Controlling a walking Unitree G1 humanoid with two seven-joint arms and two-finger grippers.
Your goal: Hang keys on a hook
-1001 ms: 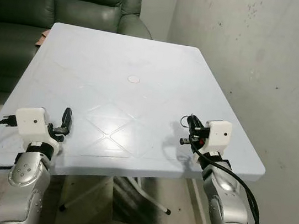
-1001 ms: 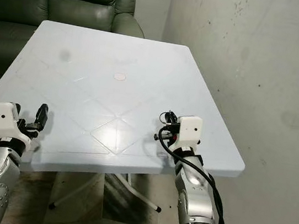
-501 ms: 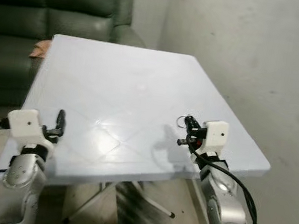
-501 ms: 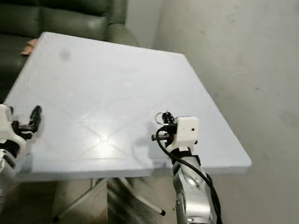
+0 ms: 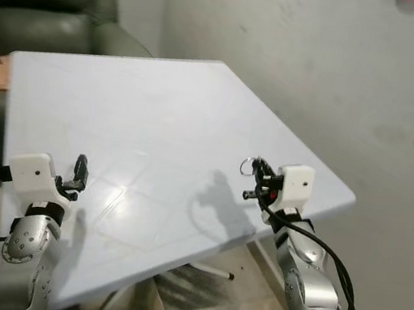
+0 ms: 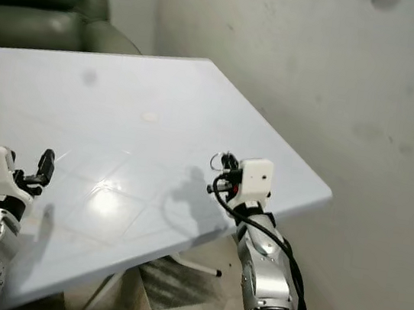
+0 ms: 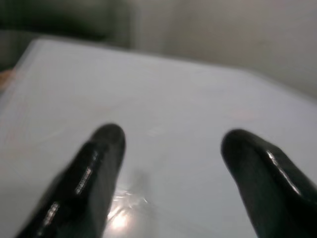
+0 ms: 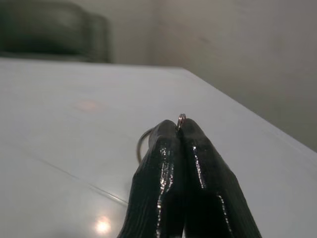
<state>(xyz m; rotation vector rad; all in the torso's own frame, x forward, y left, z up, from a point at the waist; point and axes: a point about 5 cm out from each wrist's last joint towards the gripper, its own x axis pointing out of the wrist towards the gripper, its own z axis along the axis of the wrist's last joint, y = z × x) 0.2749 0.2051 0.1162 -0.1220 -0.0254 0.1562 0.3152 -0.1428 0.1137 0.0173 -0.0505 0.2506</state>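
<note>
Left eye view: the right claw (image 5: 254,178) is held up over the right part of the white table (image 5: 143,115). It is closed on a key ring (image 5: 247,165), so the keys are in this claw, up off the table.
Left eye view, left side: the left claw (image 5: 78,174) is over the near left part of the table and holds nothing.
Left eye view, around: a green sofa (image 5: 36,0) stands behind the table, and a grey wall (image 5: 319,70) is on the right. A blurry pink thing (image 5: 408,3) sits high on the wall. I cannot tell if it is the hook.
Right eye view: the same scene. The right claw (image 6: 222,174) is above the table near its right edge, and the ring sticks up from the tips.
Left wrist view: the two black fingers (image 7: 94,168) are wide apart with only the table between them. This claw is open.
Right wrist view: the two fingers (image 8: 163,168) are pressed tight together. The thin ring (image 8: 148,136) pokes out at the tips.
What could go wrong: only a small bit of ring is pinched, so a bump or a quick swing could make the keys slip and drop.
Also: no clear hook is seen, so the robot could reach for the wrong spot on the wall.
</note>
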